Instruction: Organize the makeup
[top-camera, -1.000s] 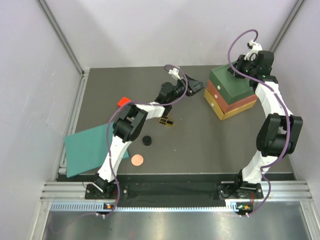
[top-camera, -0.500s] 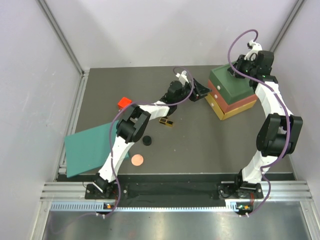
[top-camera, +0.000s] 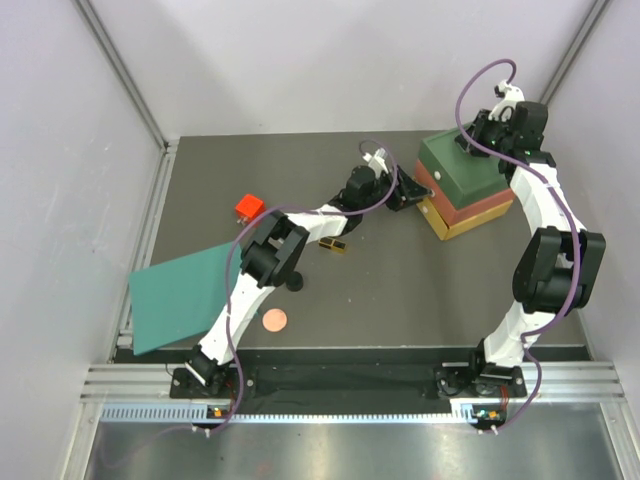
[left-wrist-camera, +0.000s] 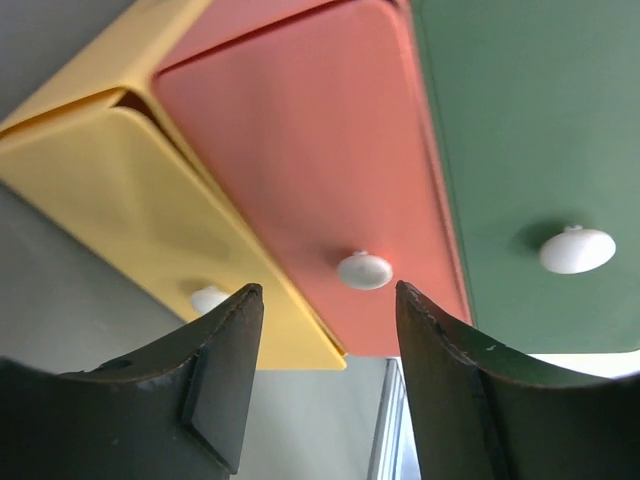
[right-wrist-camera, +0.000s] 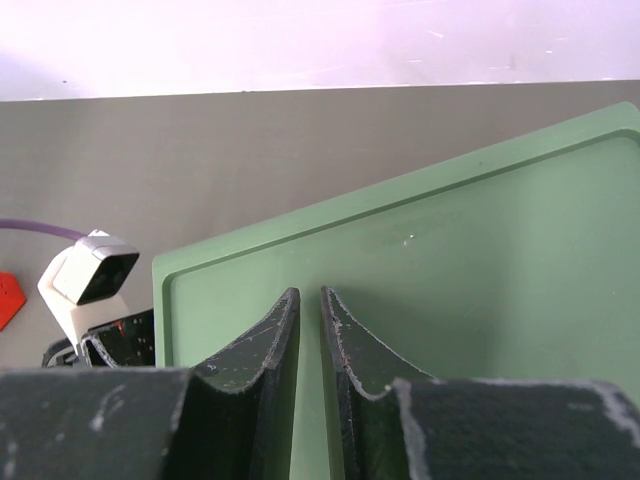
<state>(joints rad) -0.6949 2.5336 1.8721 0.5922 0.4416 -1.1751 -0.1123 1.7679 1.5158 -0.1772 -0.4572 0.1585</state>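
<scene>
**Step in hand.** Judged from the left arm (top-camera: 300, 215) reaching across the tabletop (top-camera: 400, 290) to the front of the box (top-camera: 465, 178), you are about to open a drawer. In the left wrist view the left jaws stand well apart and hold nothing. The white knob (left-wrist-camera: 365, 270) of the red drawer (left-wrist-camera: 300, 150) sits between them, beyond the tips and untouched. The yellow drawer (left-wrist-camera: 110, 190) and green drawer (left-wrist-camera: 530, 120) flank it.

**Next move (a judgement).** Advance until the knob lies between the pads, close on it, then pull straight out. The knob is small and rounded, so an off-centre closure may slip.

**Pose.** The left arm is stretched long and low, its wrist level with the drawer fronts. The right arm (top-camera: 545, 240) arches up and over, and its jaws point down at the box's green top (right-wrist-camera: 450, 260). Whether they touch it cannot be told. The right jaws are almost together, with only a thin slit between them and nothing in it. This reads as a bracing pose.

**Makeup.** What shows lies loose on the tabletop:
- The tube (top-camera: 248, 207) is at the far left.
- The palette (top-camera: 334, 243) is beside the left forearm.
- The compact (top-camera: 293, 284) is half hidden by the elbow.
- The disc (top-camera: 274, 320) is near the sheet (top-camera: 175, 295).
</scene>
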